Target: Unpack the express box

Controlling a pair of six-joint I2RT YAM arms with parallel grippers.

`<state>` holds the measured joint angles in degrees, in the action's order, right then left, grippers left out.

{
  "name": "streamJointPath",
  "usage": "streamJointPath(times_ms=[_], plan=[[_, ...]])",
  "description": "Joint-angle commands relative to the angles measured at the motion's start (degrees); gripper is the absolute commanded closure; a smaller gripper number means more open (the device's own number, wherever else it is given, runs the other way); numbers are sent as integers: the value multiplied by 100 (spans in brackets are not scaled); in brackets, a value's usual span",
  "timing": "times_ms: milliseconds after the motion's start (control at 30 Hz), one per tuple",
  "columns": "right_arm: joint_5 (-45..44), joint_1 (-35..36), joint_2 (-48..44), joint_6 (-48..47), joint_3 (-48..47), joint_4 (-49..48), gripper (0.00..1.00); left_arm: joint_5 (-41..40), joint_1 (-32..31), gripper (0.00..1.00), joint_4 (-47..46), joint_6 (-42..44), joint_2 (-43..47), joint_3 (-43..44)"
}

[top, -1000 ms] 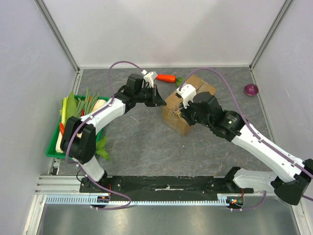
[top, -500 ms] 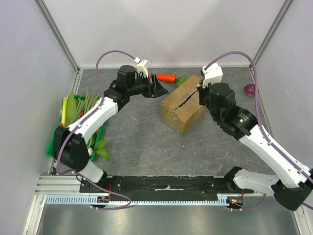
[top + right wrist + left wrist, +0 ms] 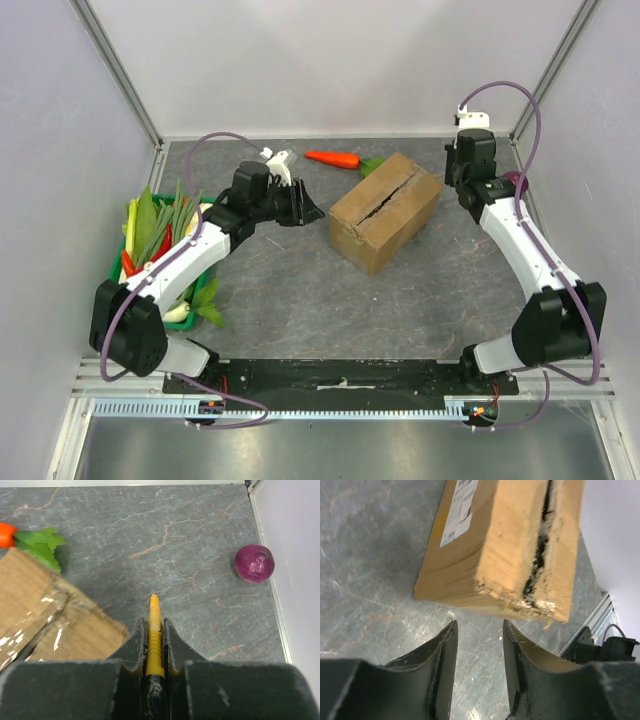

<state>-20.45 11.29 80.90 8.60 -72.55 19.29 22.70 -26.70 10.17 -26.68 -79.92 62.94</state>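
Observation:
The express box (image 3: pixel 385 210) is a brown cardboard box in the middle of the floor, its top flaps down with a ragged dark slit along the seam. In the left wrist view the box (image 3: pixel 505 545) shows its white label and torn seam edge. My left gripper (image 3: pixel 312 212) is open and empty, just left of the box and apart from it (image 3: pixel 479 625). My right gripper (image 3: pixel 466 160) is raised at the back right, beyond the box's right corner (image 3: pixel 40 615). It (image 3: pixel 155 622) is shut on a yellow ridged tool (image 3: pixel 155 630).
A carrot (image 3: pixel 335 158) with green leaves (image 3: pixel 40 545) lies behind the box. A purple onion (image 3: pixel 255 563) sits by the right wall (image 3: pixel 515 180). A green tray (image 3: pixel 105 300) of vegetables stands at the left wall.
My right arm moved off the box and swung to the back right with the yellow tool. My left gripper drew back to the left, away from the box.

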Motion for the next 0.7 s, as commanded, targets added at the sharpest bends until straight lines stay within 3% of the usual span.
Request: streamJointPath(times_ms=[0, 100, 267, 500, 667], plan=[[840, -320, 434, -60, -66, -749, 100, 244, -28, 56, 63, -268, -313, -133], [1323, -478, 777, -157, -276, -777, 100, 393, -81, 63, 125, -207, -621, -10], [2025, -549, 1322, -254, -664, -347, 100, 376, -178, 64, 274, -74, -1068, 341], [2344, -487, 928, 194, 20, -215, 100, -520, -82, 64, 898, -145, -1789, 1482], [2282, -102, 314, 423, 566, -57, 100, -346, 173, 64, 811, -259, -2132, 1906]])
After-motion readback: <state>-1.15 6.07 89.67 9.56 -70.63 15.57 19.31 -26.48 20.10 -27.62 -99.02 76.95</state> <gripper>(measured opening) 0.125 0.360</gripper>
